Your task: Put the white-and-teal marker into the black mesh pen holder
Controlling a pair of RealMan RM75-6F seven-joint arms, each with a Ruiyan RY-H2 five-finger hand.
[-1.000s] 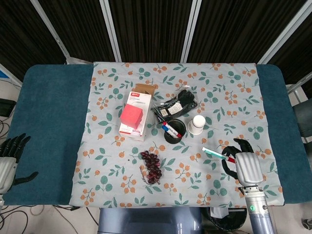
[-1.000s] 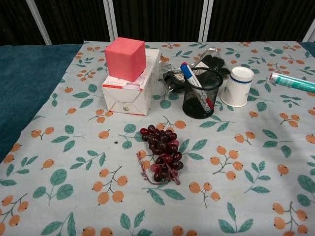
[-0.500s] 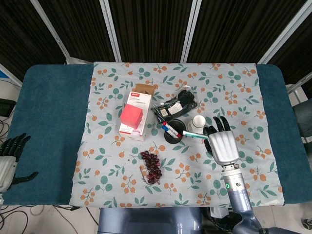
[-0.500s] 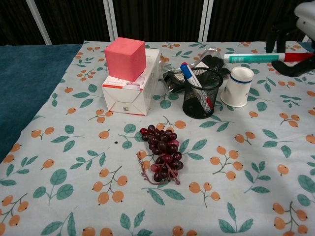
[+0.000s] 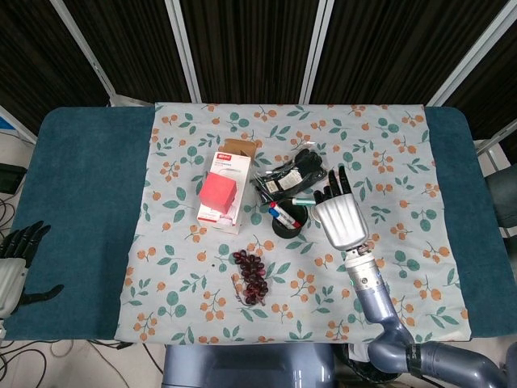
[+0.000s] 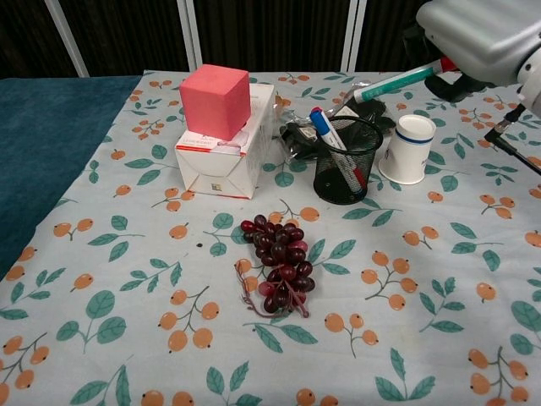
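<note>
The right hand (image 6: 482, 38) holds the white-and-teal marker (image 6: 393, 82) up in the air, above and just to the right of the black mesh pen holder (image 6: 347, 161). The marker lies almost flat, with its white tip over the holder. It could hit the rim and fall on the tablecloth (image 6: 423, 279) if it is let go like this, so I think it must be tipped up first. A blue marker (image 6: 325, 131) already leans inside and could block it. The white cup (image 6: 407, 149) stands just beside the holder and could get knocked. The left hand (image 5: 16, 259) rests far away, fingers apart, holding nothing
</note>
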